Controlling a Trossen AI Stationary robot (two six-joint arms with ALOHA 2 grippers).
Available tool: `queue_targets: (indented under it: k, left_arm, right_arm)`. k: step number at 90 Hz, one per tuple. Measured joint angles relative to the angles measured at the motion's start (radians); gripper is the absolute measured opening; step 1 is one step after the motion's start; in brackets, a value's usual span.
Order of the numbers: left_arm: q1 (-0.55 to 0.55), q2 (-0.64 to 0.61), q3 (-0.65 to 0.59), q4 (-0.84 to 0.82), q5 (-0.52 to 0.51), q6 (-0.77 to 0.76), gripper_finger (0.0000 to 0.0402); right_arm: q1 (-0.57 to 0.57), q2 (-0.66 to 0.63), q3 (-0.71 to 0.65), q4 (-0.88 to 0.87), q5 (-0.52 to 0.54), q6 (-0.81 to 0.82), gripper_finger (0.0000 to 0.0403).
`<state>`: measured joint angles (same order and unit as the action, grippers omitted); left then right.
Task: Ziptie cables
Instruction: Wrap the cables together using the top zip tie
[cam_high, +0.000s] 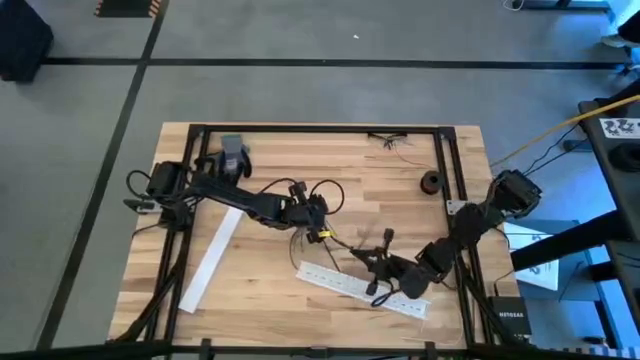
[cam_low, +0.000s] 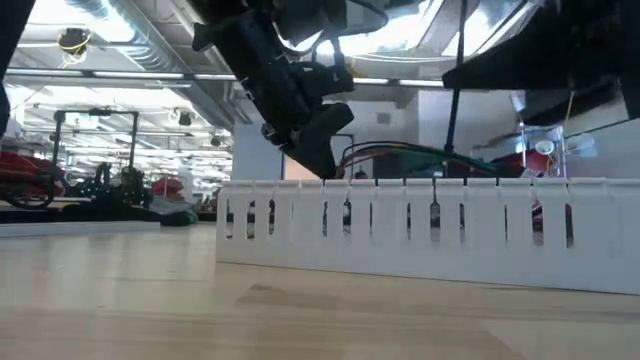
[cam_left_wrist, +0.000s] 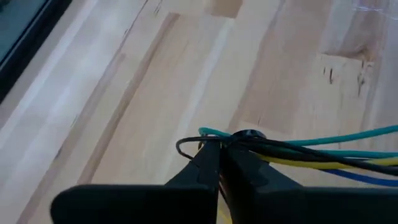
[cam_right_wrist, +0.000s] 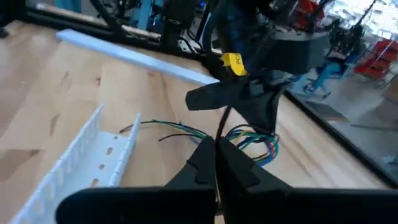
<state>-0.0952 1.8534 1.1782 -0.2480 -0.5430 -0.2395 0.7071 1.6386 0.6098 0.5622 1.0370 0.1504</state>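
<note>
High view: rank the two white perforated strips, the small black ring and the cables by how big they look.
1-2. White perforated strip under the right arm and plain white strip at left: alike, no ranking.
3. Cables.
4. Black ring, smallest.

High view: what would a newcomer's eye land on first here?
Both grippers meet mid-table over the cables: the left gripper is shut on the bundle, and the right gripper is shut on a thin black wire. Just in front lies a white perforated strip, with a second white strip towards the left.
</note>
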Motion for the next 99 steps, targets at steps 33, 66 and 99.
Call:
queue_targets:
  k: [33,66,99]
  left_arm:
    - [-0.016,0.0,0.0,0.023,0.0,-0.008,0.0008]
    - [-0.007,0.0,0.0,0.024,0.005,-0.09,0.0031]
    - [0.115,0.001,0.047,-0.075,0.35,-0.122,0.0172]
  right_arm:
    - [-0.198,-0.009,0.0,-0.38,-0.249,0.532,0.0046]
    - [-0.369,-0.358,0.0,-0.878,-0.458,0.42,0.0211]
    - [-0.387,-0.463,-0.015,-0.698,-0.53,0.283,0.0238]
